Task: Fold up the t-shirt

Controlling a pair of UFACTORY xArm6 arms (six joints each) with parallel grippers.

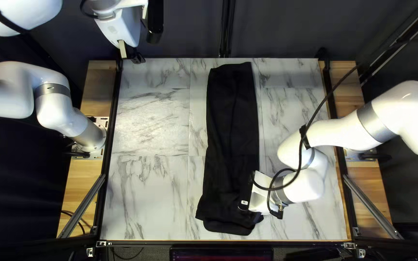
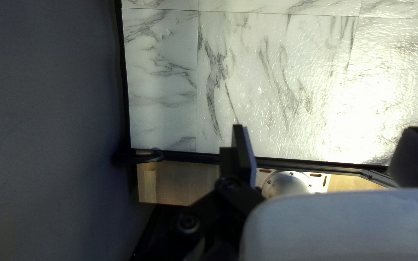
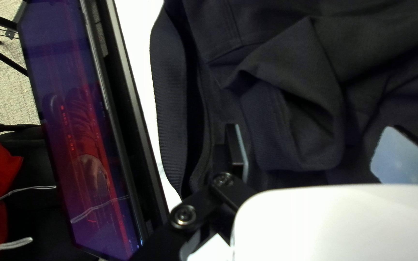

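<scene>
Top left view: black t-shirt [image 1: 231,125] laid out as a long narrow strip on your marble-patterned table [image 1: 146,193], running from near the far edge to near the near edge. Width looks already reduced, so I judge the lengthwise folds largely made and the crosswise fold not yet done.

Right wrist view: right gripper [image 3: 313,128] is over the near end of the garment. Its fingers stand wide apart, with dark cloth visible below and between them but not pinched. Ribbed collar band [image 3: 170,96] lies beside the nearer finger; a sleeve [image 3: 298,121] is doubled back over the body, its opening partly gaping. Monitor [image 3: 83,121] sits beyond the table edge.

Left wrist view: left gripper [image 2: 327,128] has its fingers spread, nothing held. Top left view places it raised by the table's far left corner, well apart from the t-shirt.

Step in hand, as judged: tidying or taking up the collar end ahead of the crosswise fold. If your sleeve is meant to stay inside the strip, check that it lies flat first. Next move calls for lowering the right gripper, closing on all layers near the collar, then carrying that end toward the far end.

Risk noted: a shallow pinch may take only the loose sleeve or top layer and skew your strip. Whether the lower layers lie flat, you cannot tell from these views.
</scene>
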